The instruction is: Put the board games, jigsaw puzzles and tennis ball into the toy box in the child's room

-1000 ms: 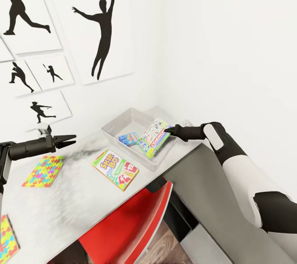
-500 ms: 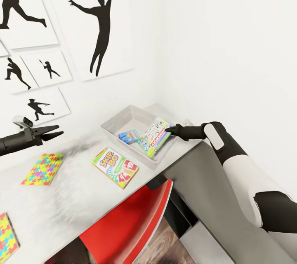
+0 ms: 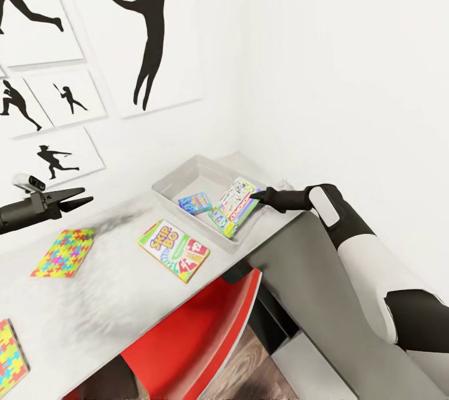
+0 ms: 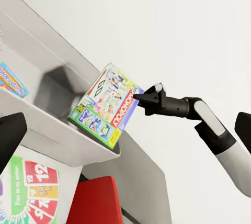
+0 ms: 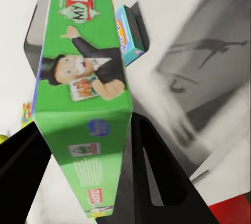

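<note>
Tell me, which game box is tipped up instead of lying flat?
The white-and-green Monopoly box. It leans tilted in the toy box, pinched by the right gripper. The small blue box and the Skip-Bo box lie flat.

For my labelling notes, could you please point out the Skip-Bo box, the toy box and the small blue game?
Skip-Bo box (image 3: 173, 250), head view, lid centre.
Toy box (image 3: 167, 188), head view, left rim.
Small blue game (image 3: 194, 202), head view, top face.
</note>
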Tool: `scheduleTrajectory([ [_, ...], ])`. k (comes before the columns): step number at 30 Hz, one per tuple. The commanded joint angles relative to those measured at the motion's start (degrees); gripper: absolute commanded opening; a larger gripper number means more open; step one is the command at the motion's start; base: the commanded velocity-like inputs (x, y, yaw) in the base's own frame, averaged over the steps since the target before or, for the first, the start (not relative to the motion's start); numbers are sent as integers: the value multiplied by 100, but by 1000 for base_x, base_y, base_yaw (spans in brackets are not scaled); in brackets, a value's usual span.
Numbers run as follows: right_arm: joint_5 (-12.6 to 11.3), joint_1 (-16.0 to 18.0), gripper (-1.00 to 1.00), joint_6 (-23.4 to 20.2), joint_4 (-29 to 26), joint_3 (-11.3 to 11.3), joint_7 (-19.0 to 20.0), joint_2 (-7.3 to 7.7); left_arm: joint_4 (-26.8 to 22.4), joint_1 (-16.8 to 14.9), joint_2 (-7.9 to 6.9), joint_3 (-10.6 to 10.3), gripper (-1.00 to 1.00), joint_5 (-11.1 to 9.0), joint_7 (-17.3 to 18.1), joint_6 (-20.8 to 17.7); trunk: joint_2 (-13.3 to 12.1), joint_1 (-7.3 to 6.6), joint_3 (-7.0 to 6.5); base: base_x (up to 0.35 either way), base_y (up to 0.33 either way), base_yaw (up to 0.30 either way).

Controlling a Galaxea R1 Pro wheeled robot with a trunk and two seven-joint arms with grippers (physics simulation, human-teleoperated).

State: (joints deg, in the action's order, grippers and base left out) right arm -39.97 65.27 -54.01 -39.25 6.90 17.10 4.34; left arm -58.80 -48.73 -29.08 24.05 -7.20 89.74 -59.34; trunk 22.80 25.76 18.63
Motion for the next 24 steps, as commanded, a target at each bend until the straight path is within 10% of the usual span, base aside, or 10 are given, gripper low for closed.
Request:
scheduleTrajectory([
  [1, 51, 36, -100, -4, -40, 16, 56, 5, 0, -5, -1, 1, 100, 8, 26, -61, 11, 3, 20, 0, 0, 0],
  [24, 53, 205, -100, 4, -100, 19, 31, -3, 0, -5, -2, 11, 100, 3, 26, -61, 11, 3, 235, 0, 0, 0],
])
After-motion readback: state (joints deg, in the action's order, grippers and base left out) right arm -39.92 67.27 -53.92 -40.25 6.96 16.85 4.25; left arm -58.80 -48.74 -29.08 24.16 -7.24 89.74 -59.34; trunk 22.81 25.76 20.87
